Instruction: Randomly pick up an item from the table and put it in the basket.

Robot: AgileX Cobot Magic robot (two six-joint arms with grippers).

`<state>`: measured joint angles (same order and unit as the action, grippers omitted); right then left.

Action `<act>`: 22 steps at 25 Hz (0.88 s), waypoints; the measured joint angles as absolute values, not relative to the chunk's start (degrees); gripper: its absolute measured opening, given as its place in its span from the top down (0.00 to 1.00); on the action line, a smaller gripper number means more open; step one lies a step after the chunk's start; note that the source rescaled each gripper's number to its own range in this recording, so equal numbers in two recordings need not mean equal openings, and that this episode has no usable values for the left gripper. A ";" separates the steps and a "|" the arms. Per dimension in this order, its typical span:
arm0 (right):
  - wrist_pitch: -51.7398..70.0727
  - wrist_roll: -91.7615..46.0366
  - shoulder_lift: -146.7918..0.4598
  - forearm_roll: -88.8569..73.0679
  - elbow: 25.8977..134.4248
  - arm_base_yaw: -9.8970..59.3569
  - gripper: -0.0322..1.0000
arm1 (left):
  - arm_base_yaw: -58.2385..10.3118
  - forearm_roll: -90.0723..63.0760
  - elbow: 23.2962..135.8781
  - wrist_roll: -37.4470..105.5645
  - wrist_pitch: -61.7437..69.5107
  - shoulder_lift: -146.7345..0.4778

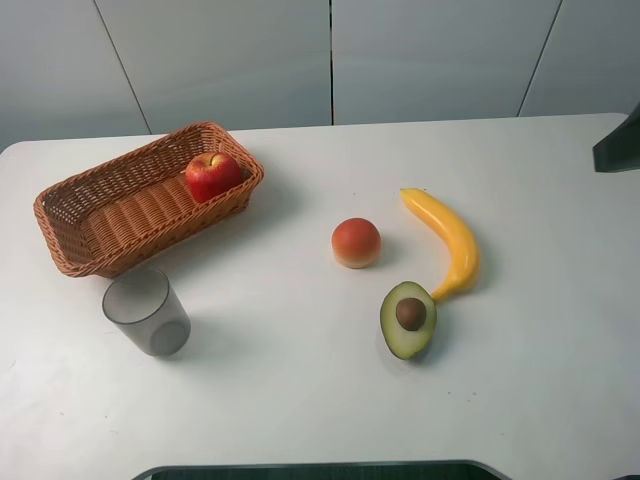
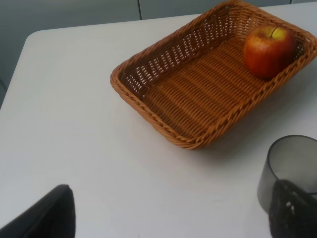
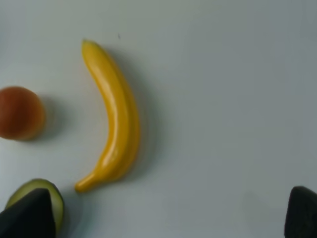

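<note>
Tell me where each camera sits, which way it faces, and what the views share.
Exterior high: mounted above, looking down on the table with basket, apple, cup, peach, banana and avocado; one dark arm part at the right edge.
Left wrist: looks obliquely at the basket, apple and cup; left gripper fingertips show.
Right wrist: looks down on the banana, peach and avocado; right gripper fingertips show.
Shared: each wrist view overlaps the exterior view, not the other wrist view.
</note>
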<state>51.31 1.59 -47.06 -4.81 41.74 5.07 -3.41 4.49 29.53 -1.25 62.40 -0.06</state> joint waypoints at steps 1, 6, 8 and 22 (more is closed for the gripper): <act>51.79 1.91 -44.61 -4.72 41.45 4.97 0.03 | -3.41 4.49 29.53 -1.25 62.40 -0.06; 57.74 3.27 -31.31 -3.40 40.06 5.03 0.03 | -3.41 4.49 29.53 -1.25 62.40 -0.06; 59.83 3.38 -26.84 -1.84 39.79 5.03 0.03 | -3.41 4.49 29.53 -1.25 62.40 -0.06; 65.07 -1.15 -0.78 -4.56 32.28 5.03 0.02 | -3.41 4.49 29.53 -1.25 62.40 -0.06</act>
<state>65.07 -1.15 -0.78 -4.56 32.28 5.03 -3.41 4.49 29.53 -1.25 62.40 -0.06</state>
